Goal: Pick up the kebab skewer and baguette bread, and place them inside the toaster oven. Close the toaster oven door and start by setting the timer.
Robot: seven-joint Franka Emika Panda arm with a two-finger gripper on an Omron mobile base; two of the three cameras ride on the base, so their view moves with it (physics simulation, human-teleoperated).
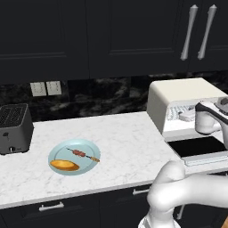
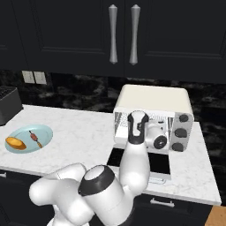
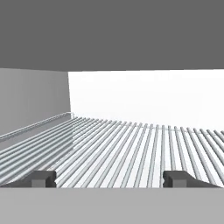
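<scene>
The kebab skewer (image 1: 82, 154) (image 2: 35, 139) and the golden baguette bread (image 1: 64, 165) (image 2: 15, 142) lie side by side on a light-blue plate (image 1: 84, 144) (image 2: 43, 129) at the left of the counter. The cream toaster oven (image 1: 178, 91) (image 2: 152, 99) stands at the right. Its dark glass door (image 1: 198, 146) (image 2: 161, 164) is folded down flat. My gripper (image 3: 109, 178) reaches into the oven cavity just above the wire rack (image 3: 131, 148). It is open, with nothing between its fingers. The skewer and the bread are far to its left.
A dark grey slot toaster (image 1: 15, 127) (image 2: 6, 103) sits at the counter's far left. Wall outlets (image 1: 46, 88) are behind it, and dark upper cabinets with silver handles (image 1: 189, 31) hang above the oven. The oven's grey knobs (image 2: 182, 132) are on its right.
</scene>
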